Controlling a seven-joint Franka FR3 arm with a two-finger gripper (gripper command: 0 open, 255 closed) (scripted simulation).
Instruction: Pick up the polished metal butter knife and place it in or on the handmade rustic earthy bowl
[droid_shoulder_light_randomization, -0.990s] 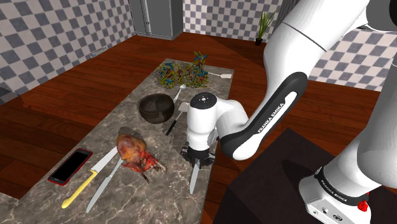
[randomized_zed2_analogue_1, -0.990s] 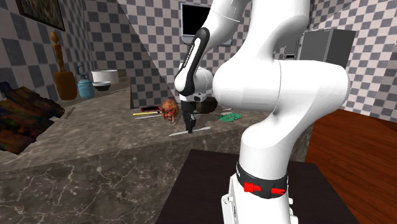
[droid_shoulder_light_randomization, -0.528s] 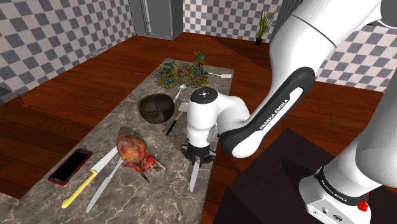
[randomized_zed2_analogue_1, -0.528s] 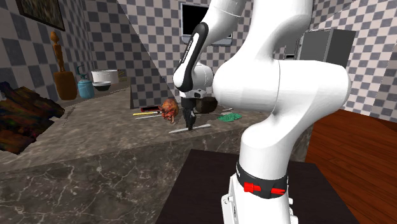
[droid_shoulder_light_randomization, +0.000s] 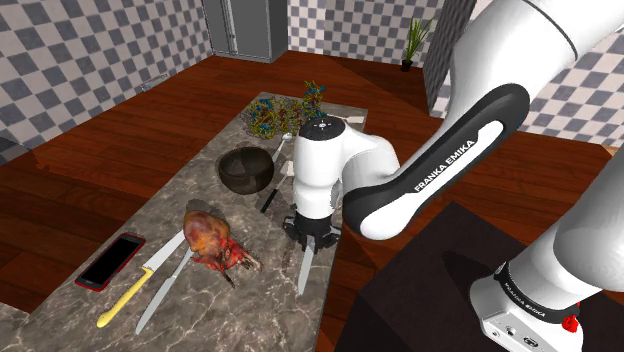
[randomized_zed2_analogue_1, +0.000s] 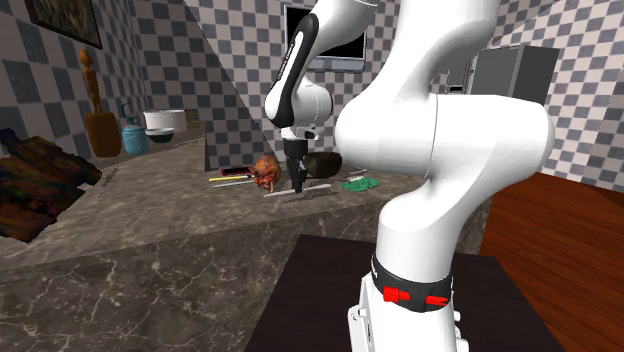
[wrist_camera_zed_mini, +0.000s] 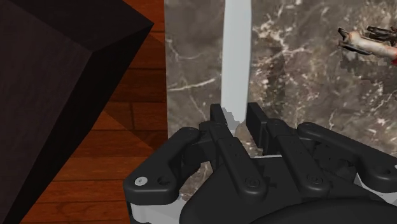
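Grey butter knife (wrist_camera_zed_mini: 235, 57) pinched in my gripper (wrist_camera_zed_mini: 237, 118), jaws nearly closed on one end.
Blade smooth, flat and straight, running close along the edge of the veined marble counter (droid_shoulder_light_randomization: 185, 190) (wood floor (wrist_camera_zed_mini: 137, 121) just beyond). Dark round bowl (droid_shoulder_light_randomization: 245, 168) sits further along the counter.

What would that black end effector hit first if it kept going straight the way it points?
The end effector clasps the knife between its fingers, so the first thing in line is probably the marble counter beneath, near its edge. How high it hangs is unclear.
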